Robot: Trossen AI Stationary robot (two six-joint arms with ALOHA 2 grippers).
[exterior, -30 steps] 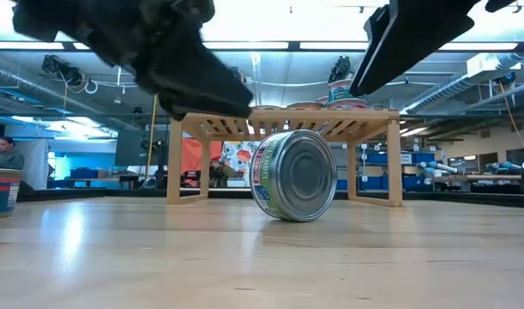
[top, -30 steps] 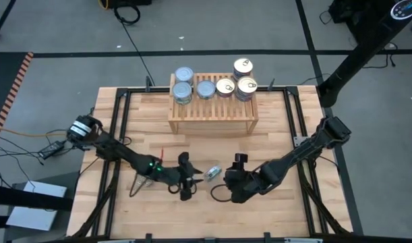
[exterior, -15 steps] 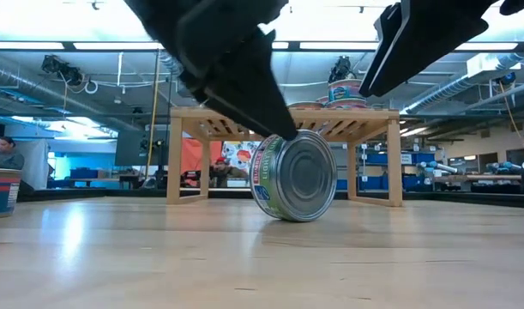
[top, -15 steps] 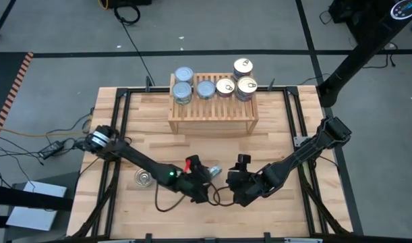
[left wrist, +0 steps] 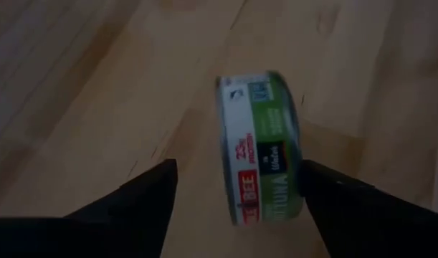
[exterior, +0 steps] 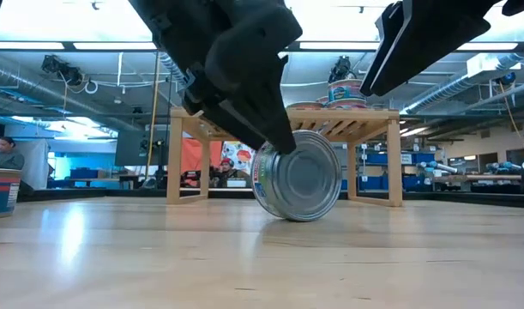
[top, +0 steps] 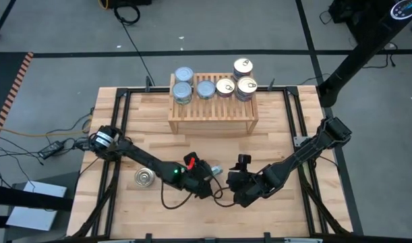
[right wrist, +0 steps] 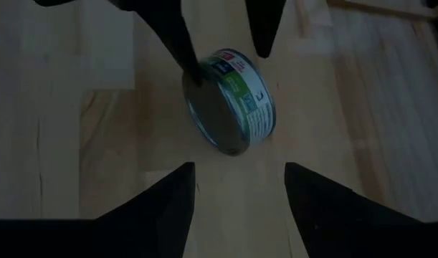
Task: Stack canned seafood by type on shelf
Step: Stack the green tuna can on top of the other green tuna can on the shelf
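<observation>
- Green-labelled tin (exterior: 298,176) stands on its edge near the middle of the table; you see its plain silvery end in the low view.
- Left gripper (top: 209,174): your fingers are spread, straddling that tin; one fingertip (exterior: 279,142) touches its upper rim.
- Right gripper (top: 234,177) hangs just beside the tin, fingers parted, holding nothing.
- One tin (top: 144,177) lies flat toward the table's front-left corner, apart from both arms.
- Shelf (top: 212,108) sits at the table's far edge; three silvery-lidded tins (top: 183,74) on its left part, golden-lidded tins (top: 243,67) on its right.
</observation>
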